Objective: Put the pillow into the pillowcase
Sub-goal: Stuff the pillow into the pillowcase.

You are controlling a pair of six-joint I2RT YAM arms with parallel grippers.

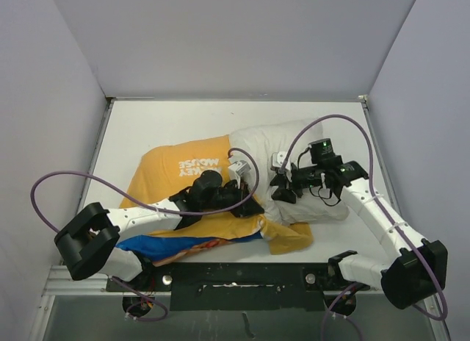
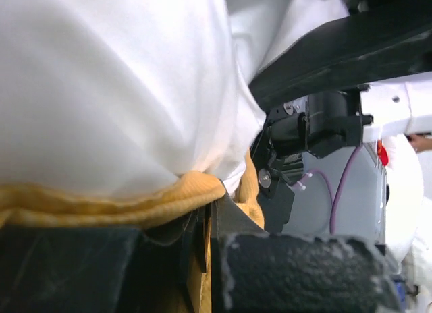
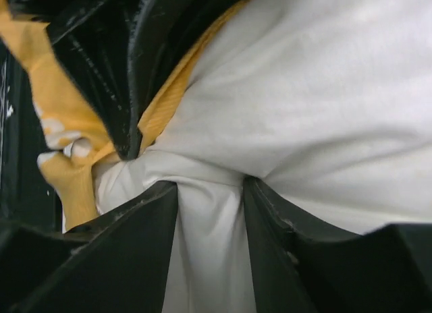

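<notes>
The pillowcase [image 1: 183, 172] lies yellow side up at centre left, with its blue side showing at the near edge. The white pillow [image 1: 294, 146] lies to its right, its left end under the yellow cloth. My left gripper [image 1: 250, 203] is shut on the pillowcase's yellow hem [image 2: 101, 205], just below the pillow [image 2: 115, 77]; the left gripper [image 2: 209, 225] pinches that cloth flat. My right gripper [image 1: 281, 190] sits on the pillow's near left corner. In the right wrist view the right gripper [image 3: 210, 191] is opening with a loose fold of pillow [image 3: 324, 90] between its fingers, beside the pillowcase [image 3: 61, 110].
The white table [image 1: 169, 124] is walled at the back and on both sides. A black mounting rail [image 1: 235, 275] runs along the near edge. Purple cables [image 1: 66, 181] loop off both arms. The two grippers work almost touching, the left one's black fingers [image 3: 128, 70] close beside the right one's.
</notes>
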